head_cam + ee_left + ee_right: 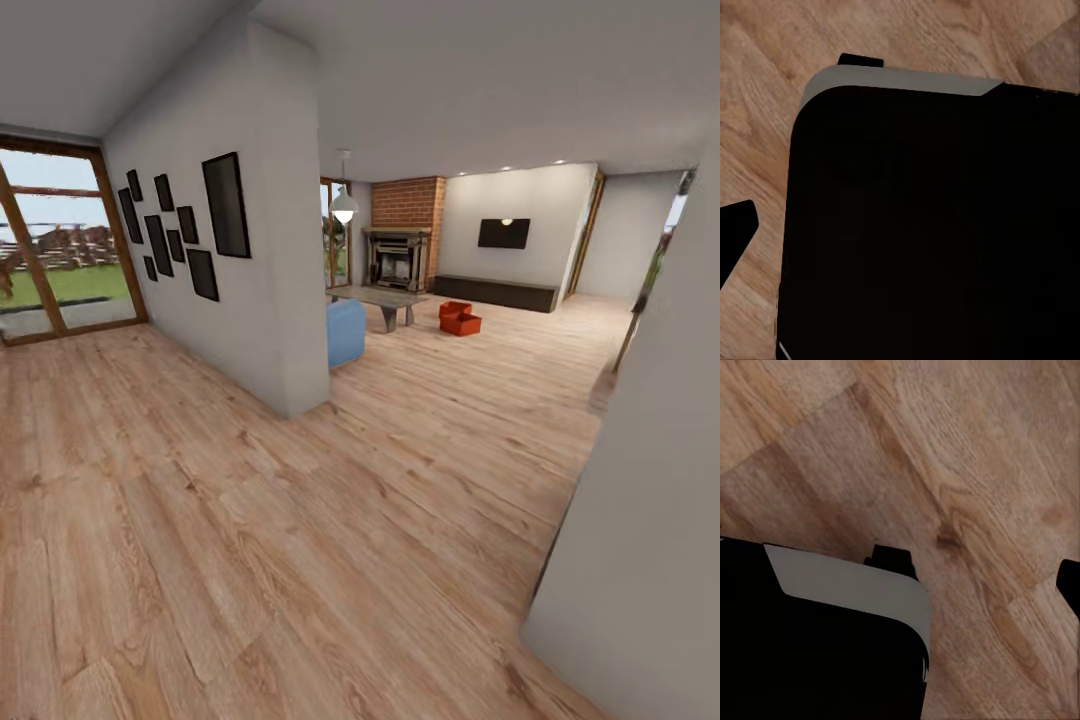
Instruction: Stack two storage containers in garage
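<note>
Containers (459,317) sit far ahead by the fireplace (398,258); pincer states unclear.

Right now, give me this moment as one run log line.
stage: approaching | two orange-red ribbed open bins: side by side on light wood plank floor near brick fireplace | carried: nothing seen | jaws: cannot tell

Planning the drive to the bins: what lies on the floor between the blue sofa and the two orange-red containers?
In the head view, bare wood plank floor separates the blue sofa from the two storage containers; the glass-topped table stands just behind that stretch.
</note>
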You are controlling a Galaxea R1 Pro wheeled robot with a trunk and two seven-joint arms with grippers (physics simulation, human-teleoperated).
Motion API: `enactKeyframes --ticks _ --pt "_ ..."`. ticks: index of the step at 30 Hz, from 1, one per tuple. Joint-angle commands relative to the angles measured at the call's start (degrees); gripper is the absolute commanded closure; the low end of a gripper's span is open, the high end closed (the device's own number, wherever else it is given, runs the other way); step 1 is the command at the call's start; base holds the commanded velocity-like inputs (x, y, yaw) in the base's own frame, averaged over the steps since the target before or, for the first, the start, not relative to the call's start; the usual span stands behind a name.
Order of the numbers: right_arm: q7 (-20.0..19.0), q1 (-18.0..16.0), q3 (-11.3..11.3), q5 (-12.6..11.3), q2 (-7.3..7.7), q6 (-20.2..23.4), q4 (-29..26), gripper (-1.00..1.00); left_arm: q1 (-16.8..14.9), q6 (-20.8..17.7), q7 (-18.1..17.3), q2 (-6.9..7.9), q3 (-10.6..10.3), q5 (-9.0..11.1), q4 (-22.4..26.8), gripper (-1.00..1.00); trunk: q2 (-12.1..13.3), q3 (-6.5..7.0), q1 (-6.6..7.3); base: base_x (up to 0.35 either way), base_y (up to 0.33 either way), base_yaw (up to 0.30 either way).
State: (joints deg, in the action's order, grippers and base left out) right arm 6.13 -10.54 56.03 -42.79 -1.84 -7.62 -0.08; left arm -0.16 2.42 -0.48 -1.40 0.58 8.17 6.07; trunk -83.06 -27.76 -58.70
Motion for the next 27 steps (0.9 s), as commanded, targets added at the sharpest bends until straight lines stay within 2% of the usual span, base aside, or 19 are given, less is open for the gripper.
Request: enactKeyframes --ticks 1,27 --pt "0.19 -0.01 0.48 -0.45 -0.01 -0.11 -0.01 -1.00 -0.02 0.13 -0.06 -0.01 0.03 0.44 0.00 -1.00 -0.02 -0.05 -0.03 0.322 0.000 0.271" --pt "0.19 -0.01 0.48 -0.52 -0.01 -0.11 -0.01 -1.00 -0.02 0.13 -0.06 -0.01 0.03 0.44 0.00 -1.00 -0.02 -0.05 -0.03 0.322 0.000 0.271"
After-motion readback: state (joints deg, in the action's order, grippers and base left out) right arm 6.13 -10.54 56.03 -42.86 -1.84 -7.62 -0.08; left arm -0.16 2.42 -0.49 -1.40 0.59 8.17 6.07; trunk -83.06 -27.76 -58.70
